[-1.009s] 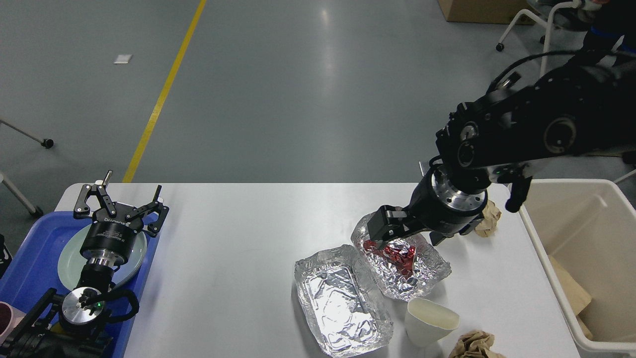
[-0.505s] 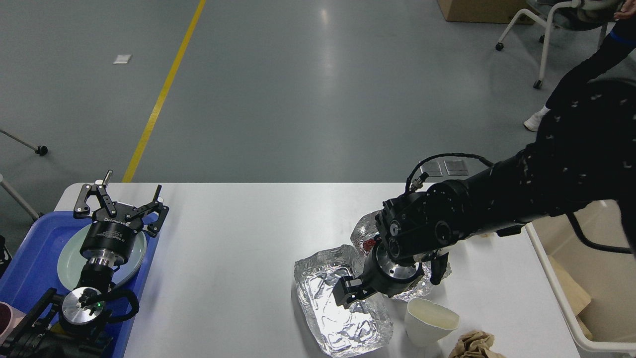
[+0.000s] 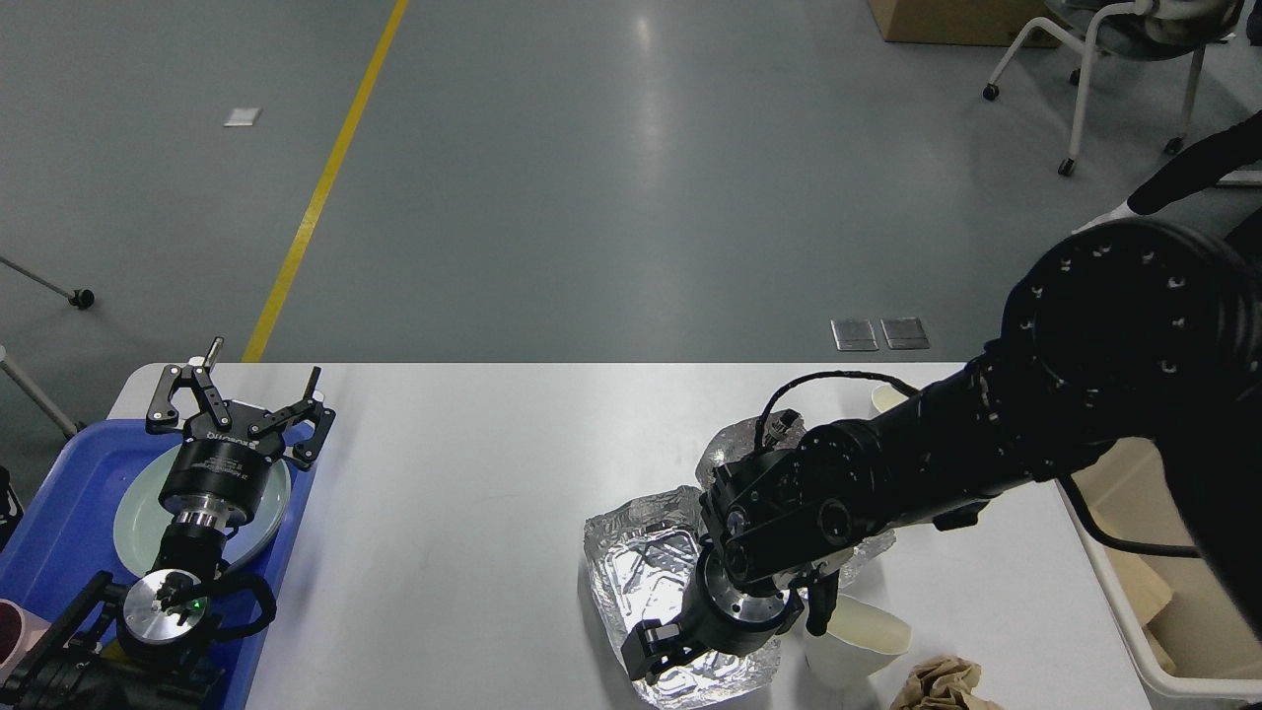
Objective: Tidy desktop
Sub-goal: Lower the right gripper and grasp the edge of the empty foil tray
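The white desktop holds two crumpled foil trays. The nearer foil tray lies open and empty. The farther foil tray is mostly hidden behind my right arm. My right gripper hangs low over the near tray's front edge; it is dark, and its fingers cannot be told apart. My left gripper stands open with nothing in it, over a pale green plate in the blue tray at the desktop's left end.
A white paper cup lies tipped beside the near tray. Crumpled brown paper sits at the front edge. The cream bin stands off the right end. A pale object peeks out behind my right arm.
My right arm has swung from the farther foil tray down and toward me, to the near tray's front edge. My left arm has not moved.
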